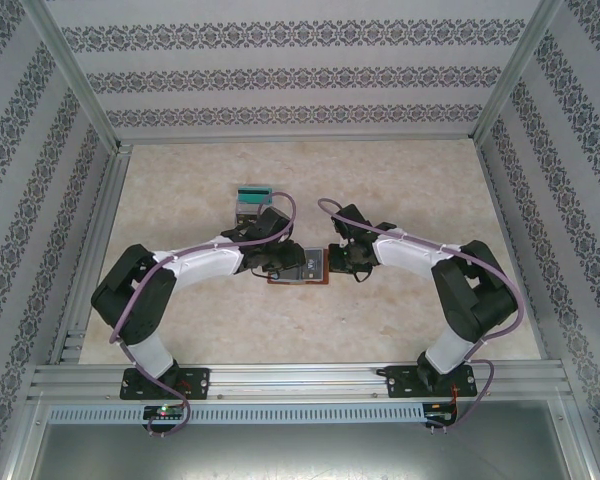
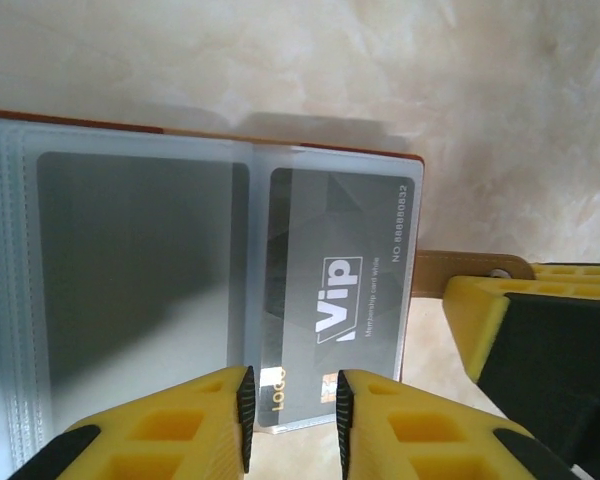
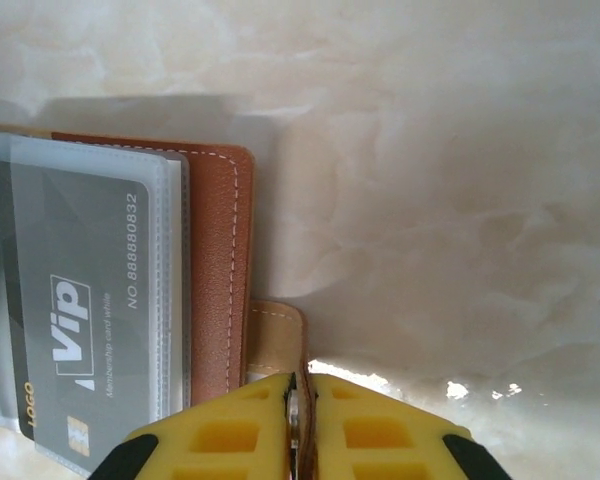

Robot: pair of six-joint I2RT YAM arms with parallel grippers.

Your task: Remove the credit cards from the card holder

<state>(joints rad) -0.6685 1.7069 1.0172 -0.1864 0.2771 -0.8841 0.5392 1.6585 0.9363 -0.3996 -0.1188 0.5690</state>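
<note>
The card holder (image 1: pixel 305 272) lay open on the worktop (image 1: pixel 410 190), in the middle, right between the two arms. The right pincer (image 3: pixel 300 412) was squeezed tight on the little tan strap (image 3: pixel 276 335) at the holder's edge. I think it held the strap so the holder would lie flat and not slide when a card got pulled.

A dark card (image 2: pixel 345 300) with "VIP" on it sat in a see-through pocket, not yet pulled out. The left pincer (image 2: pixel 290 410) hung over the bottom end of that card. Its fingers were only a little way apart, with the card's end showing in the gap. They did not look shut on anything. To me that looked like getting ready to pinch the card.

Both arms reached forward and bent in toward each other, so the pincers met over the holder. The left arm came in from the left side and the right arm from the right.
</note>
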